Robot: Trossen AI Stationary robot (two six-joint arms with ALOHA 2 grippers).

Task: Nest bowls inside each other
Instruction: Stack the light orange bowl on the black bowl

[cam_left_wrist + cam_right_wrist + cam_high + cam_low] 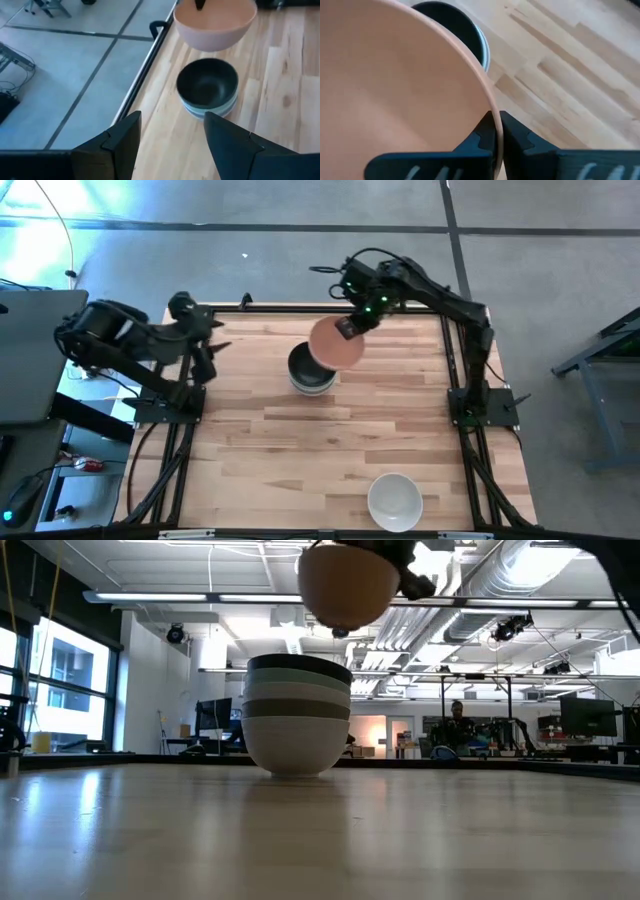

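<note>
The right gripper, pinching the rim of the peach bowl, holds it above the stack at the tabletop's twelve o'clock; lowering it squarely inside looks next. A white bowl waits at five o'clock; the left gripper moves half open.

Overhead, table-level, wrist views share bowl stack.

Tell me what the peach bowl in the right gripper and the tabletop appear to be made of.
The peach bowl, pinched by its rim in the right gripper above the stack of bowls, looks like smooth matte plastic or glazed ceramic: even colour, soft sheen, thin rim; the look leaves it open. The tabletop looks like butcher-block wood with a light finish: jointed strips with visible grain.
</note>
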